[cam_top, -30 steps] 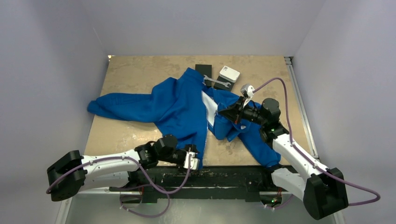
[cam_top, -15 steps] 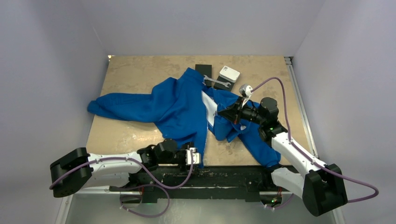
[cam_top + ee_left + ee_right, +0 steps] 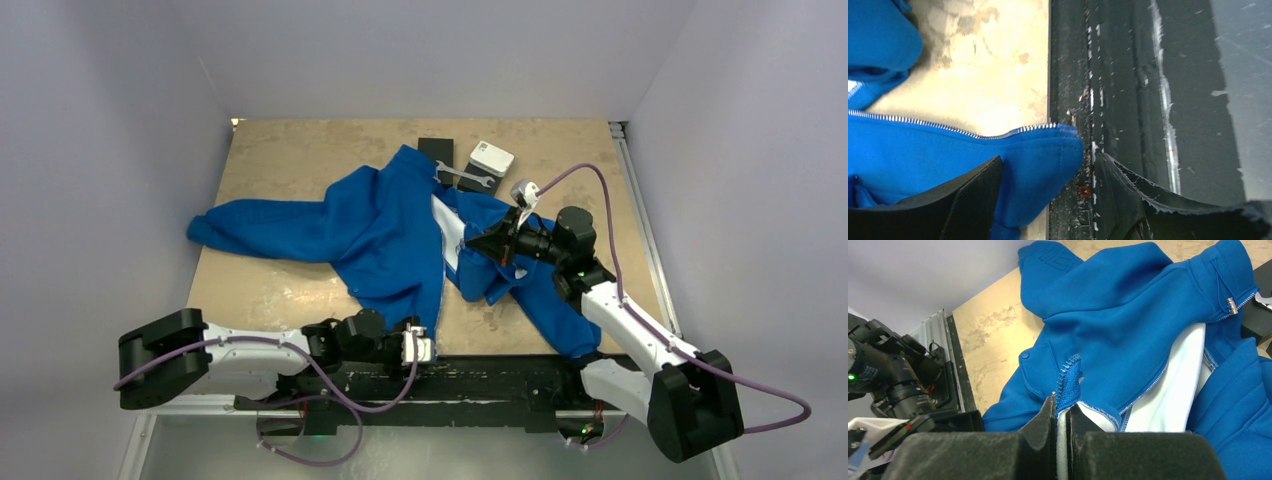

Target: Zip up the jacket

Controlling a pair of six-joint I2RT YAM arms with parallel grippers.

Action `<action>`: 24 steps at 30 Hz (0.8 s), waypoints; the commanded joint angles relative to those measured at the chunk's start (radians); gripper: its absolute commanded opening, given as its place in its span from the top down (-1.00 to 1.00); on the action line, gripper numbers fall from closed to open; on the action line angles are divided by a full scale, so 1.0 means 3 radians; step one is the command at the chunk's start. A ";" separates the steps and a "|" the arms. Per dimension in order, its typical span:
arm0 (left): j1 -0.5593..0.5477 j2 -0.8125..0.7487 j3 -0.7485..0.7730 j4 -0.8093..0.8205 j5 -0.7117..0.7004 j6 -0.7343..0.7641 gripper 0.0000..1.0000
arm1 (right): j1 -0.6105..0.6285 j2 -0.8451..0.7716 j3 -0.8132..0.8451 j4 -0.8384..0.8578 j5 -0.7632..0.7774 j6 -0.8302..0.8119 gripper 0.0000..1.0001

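L claw (image 3: 1048, 165): jaws apart, grips nothing; jacket (image 3: 380, 225) hem corner betw. jaws.
R claw (image 3: 1060, 405): pinched shut on jacket's zip edge (image 3: 1068, 372).
Obstacles: wrench (image 3: 463, 178), white box (image 3: 491, 158), black block (image 3: 436, 150) beyond R claw.
Edges: black rail (image 3: 1128, 75) beside L claw; bare table (image 3: 988, 75) ahead.

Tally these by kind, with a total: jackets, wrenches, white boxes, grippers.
Jacket: 1
Wrench: 1
White box: 1
Grippers: 2 (left gripper, right gripper)
Total: 5

Jacket (image 3: 380, 235) blocks centre; wrench (image 3: 465, 178), white box (image 3: 491, 158) crowd far edge; bare table (image 3: 280, 155) far left
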 commanded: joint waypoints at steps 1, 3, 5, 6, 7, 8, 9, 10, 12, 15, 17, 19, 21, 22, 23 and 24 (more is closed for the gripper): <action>-0.0028 0.0222 0.0126 0.0109 -0.0416 -0.0166 -0.31 | 0.0015 -0.0024 0.0174 -0.0009 -0.0067 -0.0042 1.00; -0.0025 0.0240 0.0114 0.0113 -0.0553 -0.0140 -0.28 | 0.0013 -0.0029 0.0179 -0.0013 -0.0076 -0.0042 1.00; -0.0023 0.0239 0.0103 0.0117 -0.0671 -0.0120 -0.23 | 0.0015 -0.0029 0.0182 -0.0015 -0.0085 -0.0037 1.00; -0.0023 0.0252 0.0108 0.0116 -0.0714 -0.0114 -0.22 | 0.0015 -0.0025 0.0188 -0.0018 -0.0088 -0.0037 1.00; -0.0023 0.0255 0.0112 0.0127 -0.0750 -0.0114 -0.21 | 0.0015 -0.0019 0.0194 -0.0020 -0.0088 -0.0037 1.00; -0.0020 0.0253 0.0108 0.0149 -0.0758 -0.0112 -0.21 | 0.0015 -0.0014 0.0203 -0.0016 -0.0093 -0.0037 1.00; -0.0023 0.0244 0.0103 0.0183 -0.0759 -0.0110 -0.20 | 0.0015 -0.0010 0.0206 -0.0016 -0.0097 -0.0037 1.00; -0.0023 0.0230 0.0090 0.0213 -0.0753 -0.0114 -0.20 | 0.0015 -0.0001 0.0210 -0.0011 -0.0105 -0.0035 1.00; -0.0023 0.0199 0.0080 0.0248 -0.0705 -0.0107 -0.20 | 0.0015 0.0011 0.0209 0.0005 -0.0121 -0.0027 1.00; -0.0023 0.0127 0.0064 0.0312 -0.0565 -0.0128 -0.19 | 0.0015 0.0014 0.0211 0.0037 -0.0122 -0.0010 1.00; -0.0023 0.0120 0.0038 0.0386 -0.0540 -0.0120 -0.18 | 0.0015 0.0018 0.0211 0.0050 -0.0132 0.0002 1.00; -0.0023 0.0158 0.0048 0.0421 -0.0559 -0.0041 -0.07 | 0.0014 0.0024 0.0211 0.0060 -0.0146 0.0011 1.00; -0.0023 0.0152 0.0025 0.0487 -0.0511 0.0061 0.04 | 0.0015 0.0022 0.0204 0.0084 -0.0170 0.0036 1.00; -0.0023 0.0150 0.0021 0.0510 -0.0445 0.0101 0.05 | 0.0014 0.0019 0.0205 0.0086 -0.0186 0.0046 1.00; -0.0023 0.0148 0.0020 0.0512 -0.0358 0.0128 0.03 | 0.0015 0.0014 0.0202 0.0087 -0.0198 0.0049 1.00; -0.0023 0.0148 0.0016 0.0510 -0.0256 0.0145 -0.05 | 0.0015 0.0011 0.0199 0.0091 -0.0202 0.0054 1.00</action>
